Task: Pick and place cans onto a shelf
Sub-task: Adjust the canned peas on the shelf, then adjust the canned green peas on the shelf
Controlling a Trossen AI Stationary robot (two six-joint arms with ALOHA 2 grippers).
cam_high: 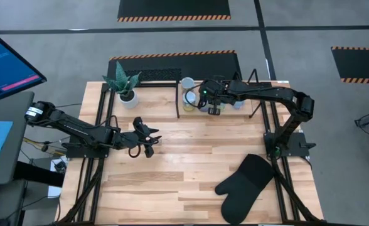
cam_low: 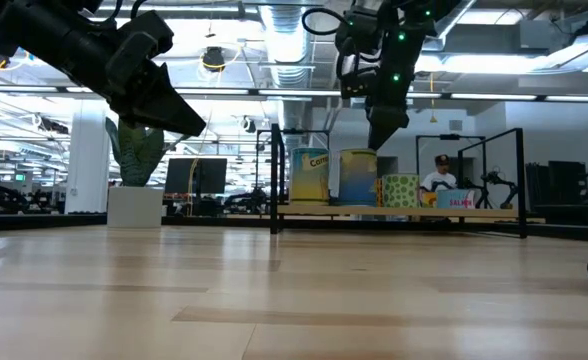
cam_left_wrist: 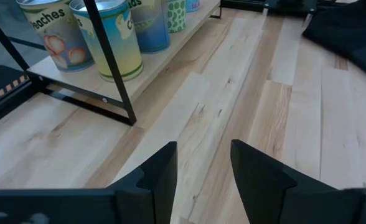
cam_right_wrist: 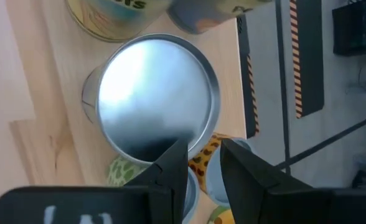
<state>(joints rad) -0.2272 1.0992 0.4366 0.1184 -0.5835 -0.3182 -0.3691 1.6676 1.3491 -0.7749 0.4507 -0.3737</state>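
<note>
Several cans stand upright in a row on the shelf (cam_low: 404, 211) at the table's far edge. Among them are a blue-and-yellow can (cam_low: 310, 175), a blue can (cam_low: 357, 177) and a green-spotted can (cam_low: 400, 190). My right gripper (cam_right_wrist: 205, 163) is open over the shelf, just above a can's silver top (cam_right_wrist: 158, 93), with nothing between its fingers. In the high view it shows at the shelf's front (cam_high: 214, 108). My left gripper (cam_left_wrist: 201, 168) is open and holds nothing. It hangs above the bare table left of centre (cam_high: 148, 141). My right gripper points steeply down, its fingertips (cam_right_wrist: 170, 158) at the rim of the can's silver top (cam_right_wrist: 139, 146). Whether they touch the can I cannot tell. The can stands upright on the shelf's wood base.
A white plant pot (cam_high: 128, 97) stands left of the shelf. A black oven mitt (cam_high: 244, 182) lies at the near right. The shelf's thin black posts (cam_left_wrist: 111, 62) stand at its ends. Bare wood lies across the table's middle and near side.
</note>
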